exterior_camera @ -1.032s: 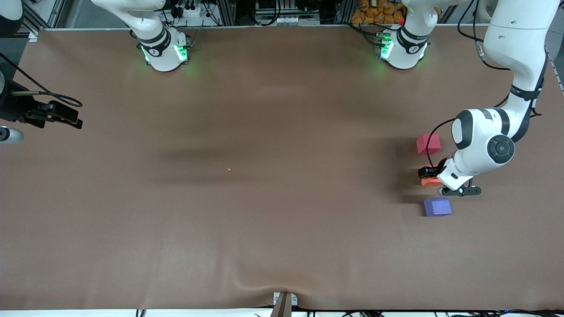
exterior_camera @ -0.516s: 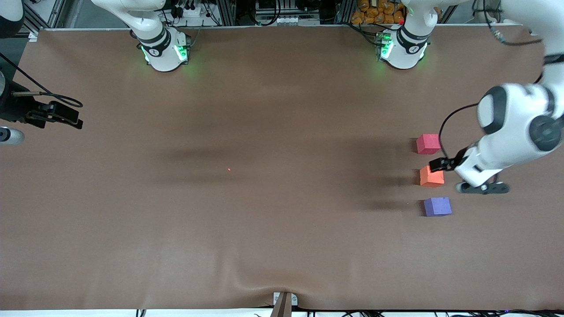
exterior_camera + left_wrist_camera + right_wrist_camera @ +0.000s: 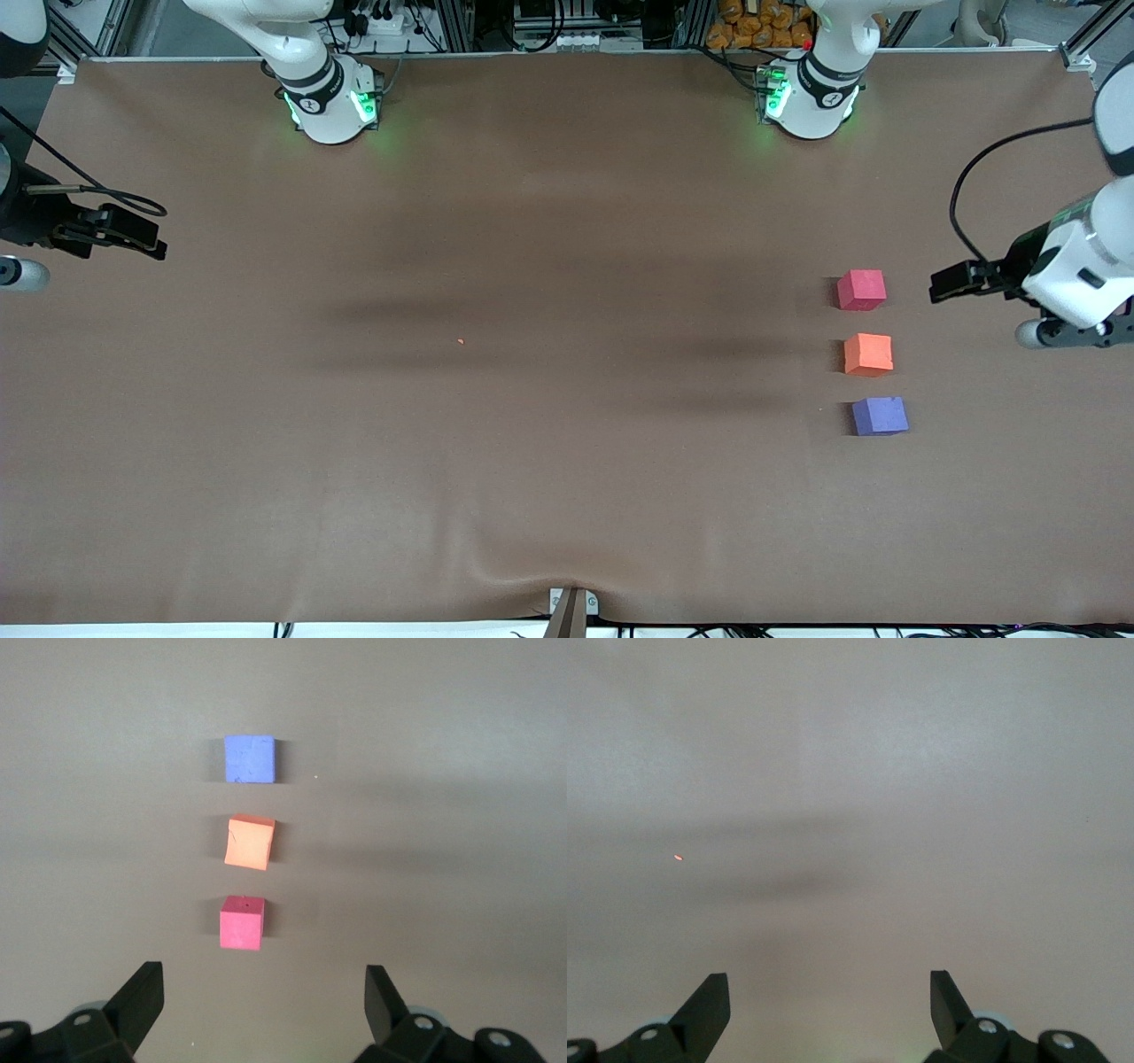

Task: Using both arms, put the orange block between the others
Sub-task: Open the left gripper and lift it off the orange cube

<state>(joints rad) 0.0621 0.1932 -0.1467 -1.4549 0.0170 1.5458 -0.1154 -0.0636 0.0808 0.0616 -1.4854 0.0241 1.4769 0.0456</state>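
The left tool (image 3: pixel 261 1005) is seen with its jaws spread wide and nothing held between them, raised over the brown bench (image 3: pixel 532 443) at the left arm's end, beside the row of cubes. The small matte orange foam cube (image 3: pixel 867 354) is set on the bench between the red-pink matte cube (image 3: pixel 861 290) (farther from the front camera) and the purple-blue matte cube (image 3: pixel 880 416) (nearer to it); gaps are kept between all three. The right tool (image 3: pixel 828 1005) is likewise held fully open and empty, waiting over the right arm's end. A tiny orange speck (image 3: pixel 461 341) is seen mid-bench.
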